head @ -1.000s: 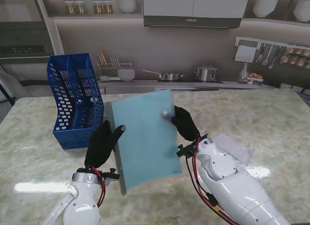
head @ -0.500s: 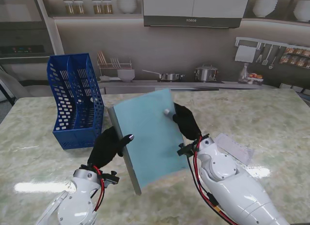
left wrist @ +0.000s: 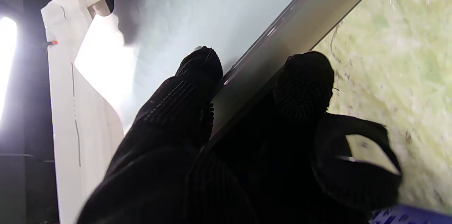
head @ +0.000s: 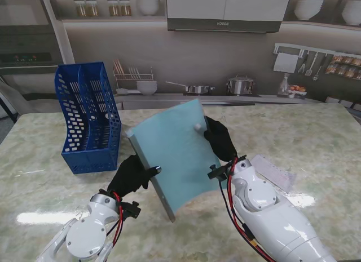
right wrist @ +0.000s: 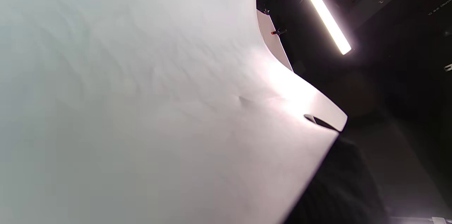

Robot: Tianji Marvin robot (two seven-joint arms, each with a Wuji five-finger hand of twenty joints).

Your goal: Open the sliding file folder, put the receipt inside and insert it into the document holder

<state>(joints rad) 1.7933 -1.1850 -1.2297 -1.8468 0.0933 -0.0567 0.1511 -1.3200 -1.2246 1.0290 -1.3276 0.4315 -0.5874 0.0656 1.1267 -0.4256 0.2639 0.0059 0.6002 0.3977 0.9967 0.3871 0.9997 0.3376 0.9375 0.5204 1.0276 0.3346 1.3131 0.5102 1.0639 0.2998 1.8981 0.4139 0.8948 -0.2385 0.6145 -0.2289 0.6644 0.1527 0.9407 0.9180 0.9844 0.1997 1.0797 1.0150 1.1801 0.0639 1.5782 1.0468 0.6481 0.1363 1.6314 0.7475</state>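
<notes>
Since one second ago, the pale blue plastic sliding file folder [head: 175, 155] has tilted further, and its grey slide-bar spine [head: 151, 177] has swung toward the robot as the left hand [head: 131, 176] dropped lower along it. The folder is held clear of the green marbled tabletop [head: 39, 160], to the right of the blue perforated plastic document holder [head: 87, 118] and apart from it.

Left hand: fingers [left wrist: 190, 86] clamped on the spine, one on the sheet face and one on the outer edge. Right hand [head: 219, 139]: gripping the folder's far edge, a fingertip showing on the near face; the right wrist view is filled by the sheet, so the grip detail cannot be confirmed there.

The white paper receipt [head: 275, 171] lies on the tabletop, well right of the document holder, beside the right forearm, not yet inserted.

Risk: the sheet is bowing between the two hands. Opposing pulls could buckle the cover or slip the spine from the left fingers instead of sliding it off.
</notes>
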